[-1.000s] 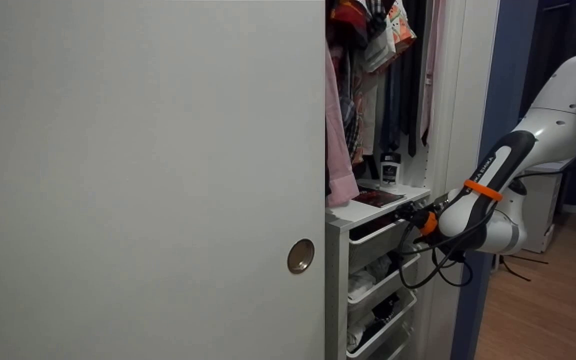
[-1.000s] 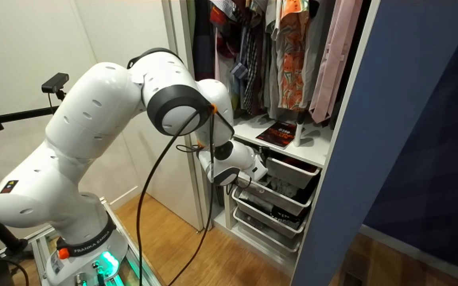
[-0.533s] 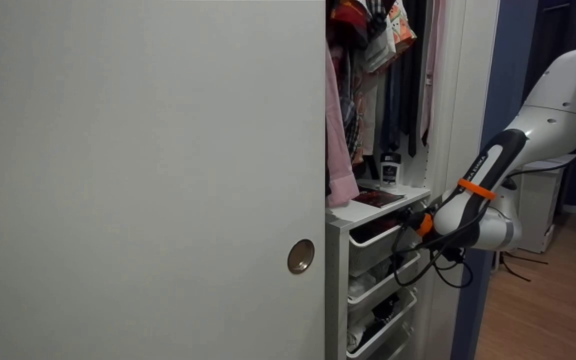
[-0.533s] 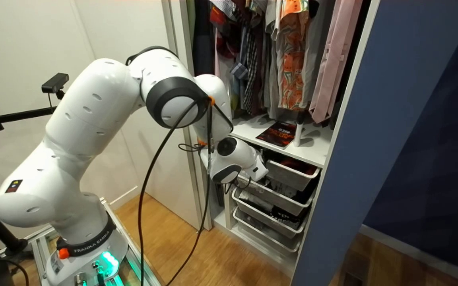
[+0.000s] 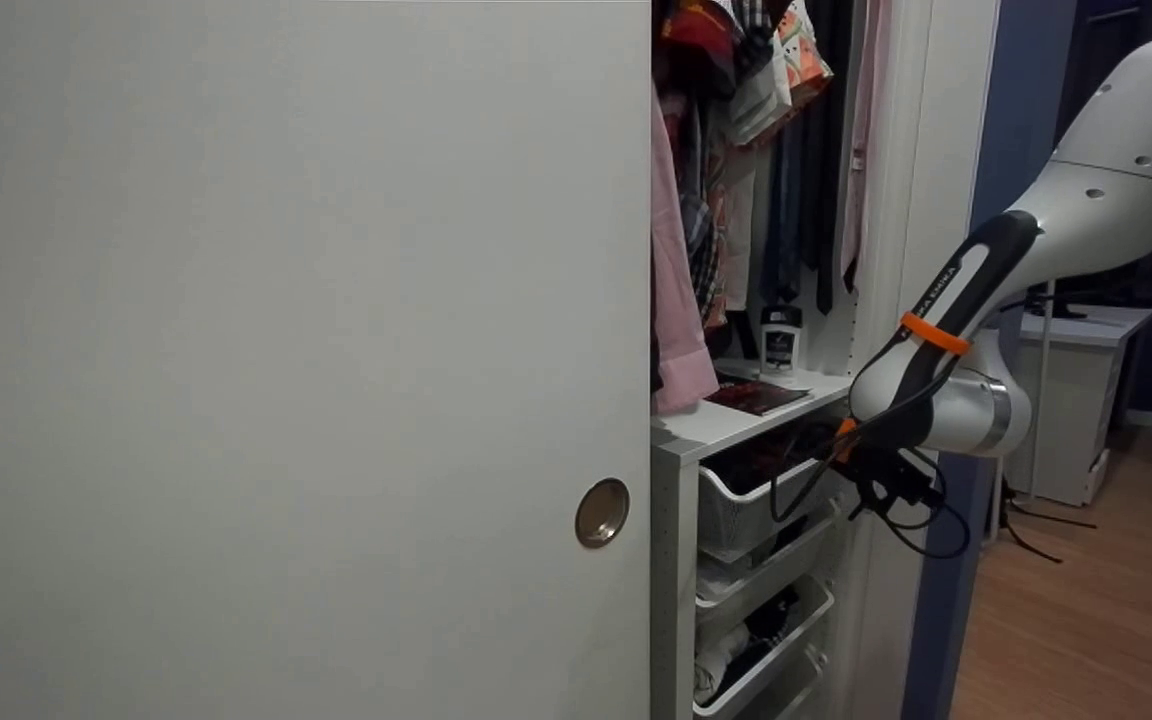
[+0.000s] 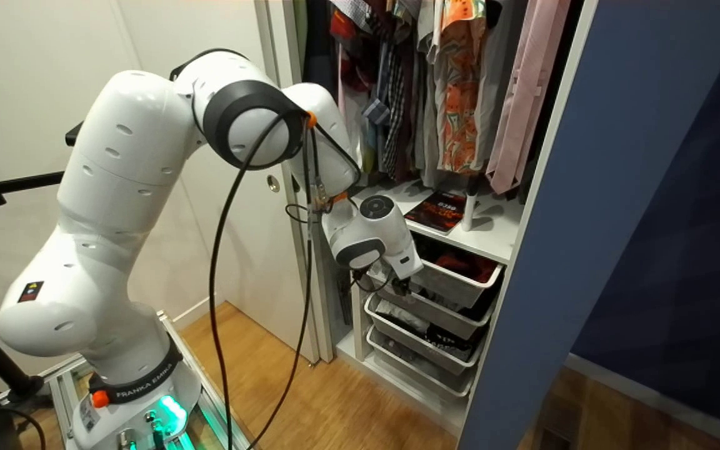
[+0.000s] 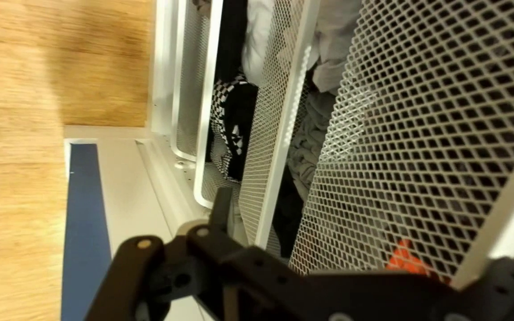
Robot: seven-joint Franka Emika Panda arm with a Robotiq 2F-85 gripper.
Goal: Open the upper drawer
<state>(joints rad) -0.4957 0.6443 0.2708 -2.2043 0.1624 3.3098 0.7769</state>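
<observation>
Wrist view: the gripper (image 7: 363,234) stands spread wide beside the upper drawer (image 7: 422,116); whether they touch is unclear.

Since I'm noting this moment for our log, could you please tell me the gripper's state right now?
Gripper: open, its jaws wide apart, with nothing clamped between them.

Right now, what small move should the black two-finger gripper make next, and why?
Probably a short outward pull: in the wrist view, the open gripper has one finger overlapping, perhaps hooked inside, the rim of the upper white mesh drawer, which looks only partly out.
</observation>
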